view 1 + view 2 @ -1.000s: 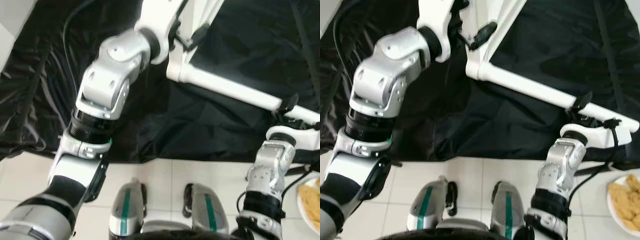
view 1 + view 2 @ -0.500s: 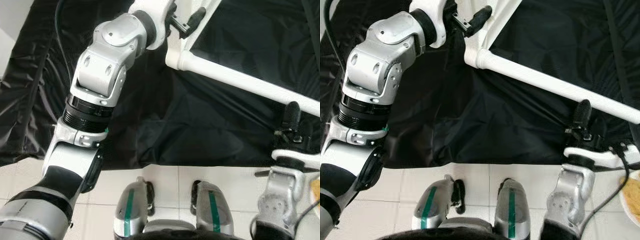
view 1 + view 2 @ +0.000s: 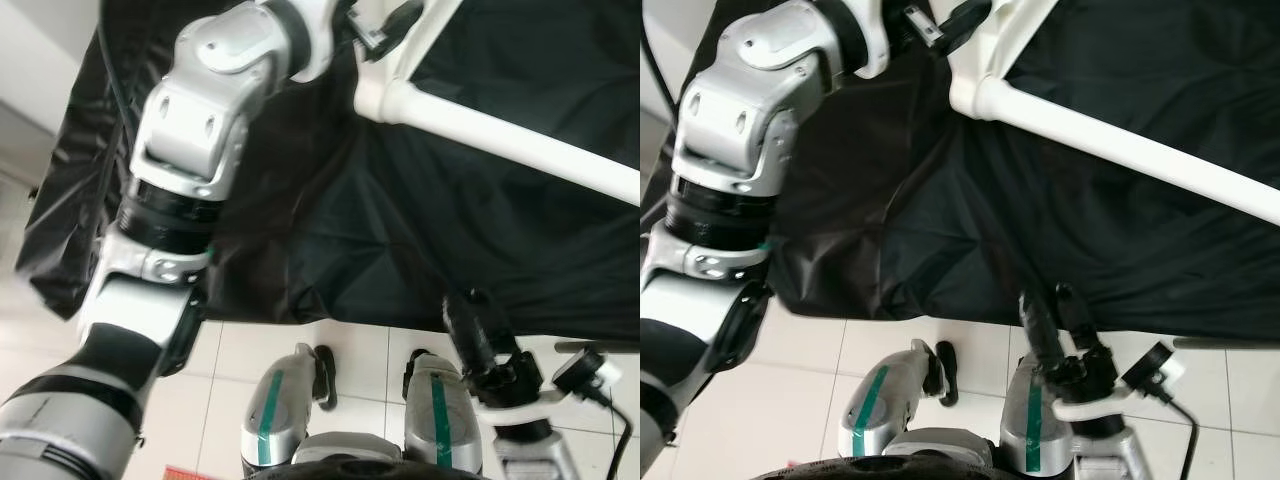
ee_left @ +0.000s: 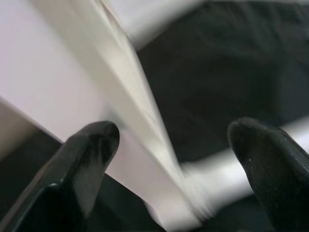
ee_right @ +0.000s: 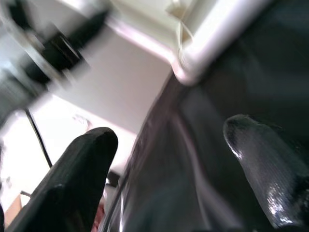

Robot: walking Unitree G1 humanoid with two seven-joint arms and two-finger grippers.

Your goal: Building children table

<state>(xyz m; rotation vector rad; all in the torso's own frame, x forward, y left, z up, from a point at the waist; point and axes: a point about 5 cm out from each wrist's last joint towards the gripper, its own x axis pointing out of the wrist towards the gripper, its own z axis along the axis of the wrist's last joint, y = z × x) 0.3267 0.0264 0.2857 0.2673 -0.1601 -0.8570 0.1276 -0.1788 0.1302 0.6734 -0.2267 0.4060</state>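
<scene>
Left eye view: at 12 o'clock the left hand (image 4: 169, 145) straddles the white table frame (image 3: 500, 130), fingers wide, moving around it over black sheet (image 3: 380, 230); at 5 o'clock right hand (image 3: 1052, 312) moves open.

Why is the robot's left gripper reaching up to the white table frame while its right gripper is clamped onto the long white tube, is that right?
Not quite. The right gripper holds nothing: the right eye view shows it open, low near the black sheet's edge, apart from the long white tube. The left gripper does reach up to the white table frame.
</scene>
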